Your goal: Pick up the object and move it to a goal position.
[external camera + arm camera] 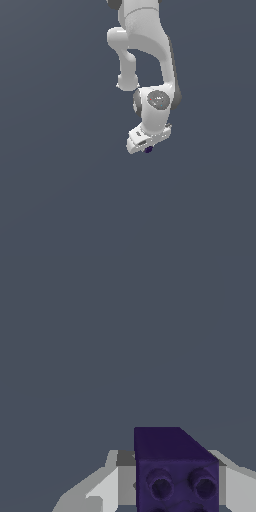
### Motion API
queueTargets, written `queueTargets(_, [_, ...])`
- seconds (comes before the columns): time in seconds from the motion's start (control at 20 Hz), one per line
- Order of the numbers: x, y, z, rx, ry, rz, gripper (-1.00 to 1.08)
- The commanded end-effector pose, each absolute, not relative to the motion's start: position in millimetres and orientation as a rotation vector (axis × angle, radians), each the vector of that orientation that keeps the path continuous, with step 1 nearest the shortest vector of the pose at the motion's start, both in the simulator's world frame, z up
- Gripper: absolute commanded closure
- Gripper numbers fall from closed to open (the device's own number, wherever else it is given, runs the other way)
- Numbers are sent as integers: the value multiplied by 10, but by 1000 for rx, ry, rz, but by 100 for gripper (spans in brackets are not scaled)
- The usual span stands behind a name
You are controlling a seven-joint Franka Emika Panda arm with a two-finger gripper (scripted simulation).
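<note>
Your exterior view frames the arm from afar; the wrist view looks closely past the gripper (170, 491), sharing it.

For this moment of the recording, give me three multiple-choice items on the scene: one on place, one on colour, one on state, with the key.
1. Where is the block?
A. Between the gripper's fingers
B. Lying far off to the exterior view's left
C. On top of the arm's elbow

2. What colour is the block?
A. Bright yellow
B. Dark purple
C. Red

3. What is the gripper's state?
A. Wide open with nothing in it
B. Out of sight in both views
C. Shut on the block

Key: 1 A, the wrist view shows a light finger on each side of it; 2 B, both views show dark purple, also under the gripper in the exterior view; 3 C, the fingers sit against the block's sides.
</note>
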State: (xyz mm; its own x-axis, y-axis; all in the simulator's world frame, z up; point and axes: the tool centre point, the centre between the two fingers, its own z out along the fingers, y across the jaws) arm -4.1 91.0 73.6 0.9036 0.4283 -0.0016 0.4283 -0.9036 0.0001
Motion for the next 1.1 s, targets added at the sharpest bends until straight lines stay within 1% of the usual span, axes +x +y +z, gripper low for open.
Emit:
queueTargets(0.0, [-58, 998, 951, 3064, 691, 0, 108])
queueTargets(1.05, [-239, 1934, 3278, 3063, 692, 0, 108])
